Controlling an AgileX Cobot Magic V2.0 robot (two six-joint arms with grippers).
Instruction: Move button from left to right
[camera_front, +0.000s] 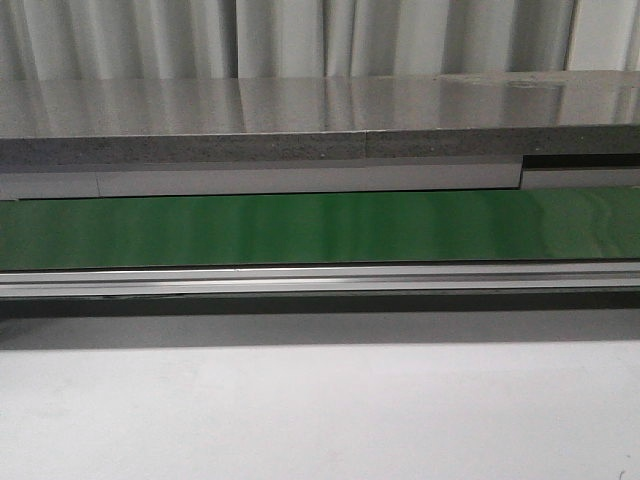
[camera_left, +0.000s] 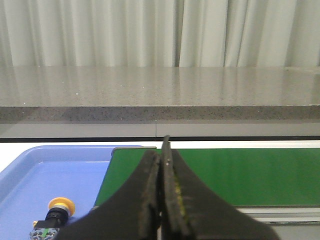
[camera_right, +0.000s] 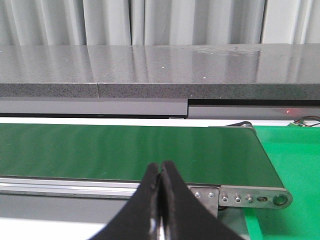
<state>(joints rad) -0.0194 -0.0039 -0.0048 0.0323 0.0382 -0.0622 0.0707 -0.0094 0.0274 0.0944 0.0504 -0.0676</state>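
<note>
Button (camera_left: 56, 216) lies on its side in the blue tray (camera_left: 30, 170), yellow-orange cap uppermost in the left wrist view, black body with blue bits below it, just beside the end of the green conveyor belt (camera_left: 240, 175). It sits off to one side of the left gripper (camera_left: 161, 165), apart from it. That gripper's 2 jaws are pressed together, holding nothing. The right gripper (camera_right: 160, 172) is likewise closed and empty, above the belt's metal side rail (camera_right: 70, 186).
</note>
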